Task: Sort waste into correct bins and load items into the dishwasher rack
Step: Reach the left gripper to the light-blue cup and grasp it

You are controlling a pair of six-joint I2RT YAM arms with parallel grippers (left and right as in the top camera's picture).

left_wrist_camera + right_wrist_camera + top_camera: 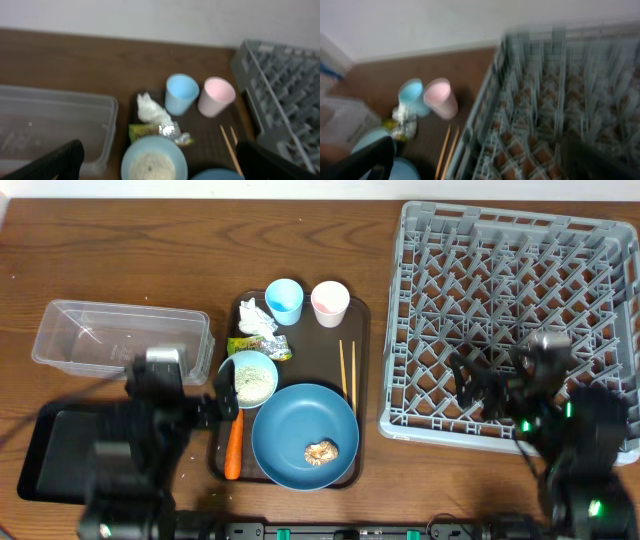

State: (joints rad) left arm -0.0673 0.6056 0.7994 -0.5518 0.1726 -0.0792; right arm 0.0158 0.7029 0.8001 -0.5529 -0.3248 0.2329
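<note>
Brown wood table fills the overhead view, and we see a dark serving tray (360, 355) in the middle of it. Our left gripper (222, 408) sits at the left edge of that tray, with its jaws wide apart and nothing in them. In the left wrist view its two dark fingers (62, 160) stand at the bottom corners. The light blue bowl (150, 143) with white rice grains (150, 167) shows between them at the bottom middle. So the bowl lies straight ahead of this gripper and very near.

The orange carrot (233, 448) is just beside the gripper too, a little lower in the overhead frame. Its long side runs up and down the picture, along the tray's left edge.

Our right gripper (478, 385) is open too and holds nothing. It hangs over the lower edge of the dishwasher rack (520, 270), well apart from the serving tray.

We think the left arm is the nearer one for the waste. The clear tub (120, 308) and the black tray (40, 455) are both on its side, at the left of the frame. To take the carrot, we think the jaws should close across its thin side, not along its length.
</note>
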